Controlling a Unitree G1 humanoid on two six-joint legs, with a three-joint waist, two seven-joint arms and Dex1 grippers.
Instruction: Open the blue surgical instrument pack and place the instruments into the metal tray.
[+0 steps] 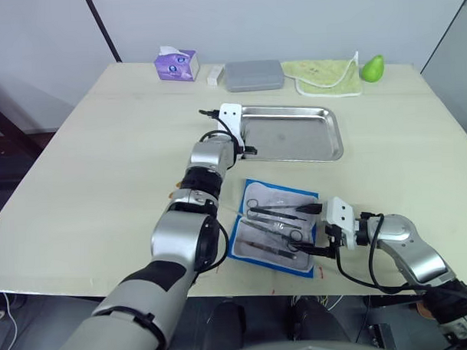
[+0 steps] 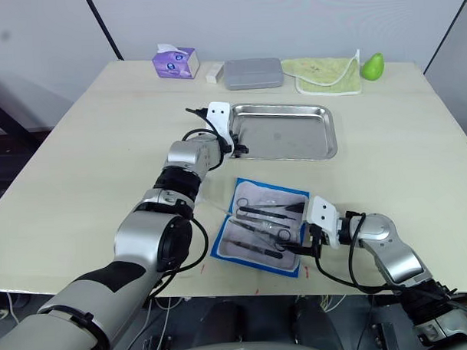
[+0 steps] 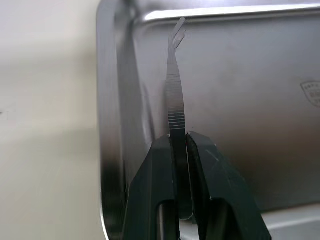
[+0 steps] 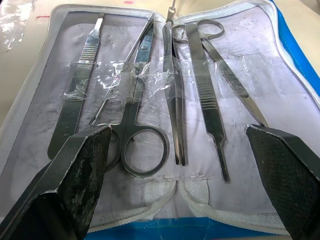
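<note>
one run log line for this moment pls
pack: open, instruments inside | left gripper: shut on tweezers over metal tray | right gripper: open at pack

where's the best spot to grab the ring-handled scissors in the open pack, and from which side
Probably at the ring handles of the scissors, coming straight down from above. They lie flat on the lining of the pack, blades under a clear strap, so the rings nearest the open right gripper are the freest, thickest part. Then slide them out toward the gripper.

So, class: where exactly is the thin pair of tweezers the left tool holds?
The tweezers are clamped in the left tool, hanging over the metal tray's left end.
</note>
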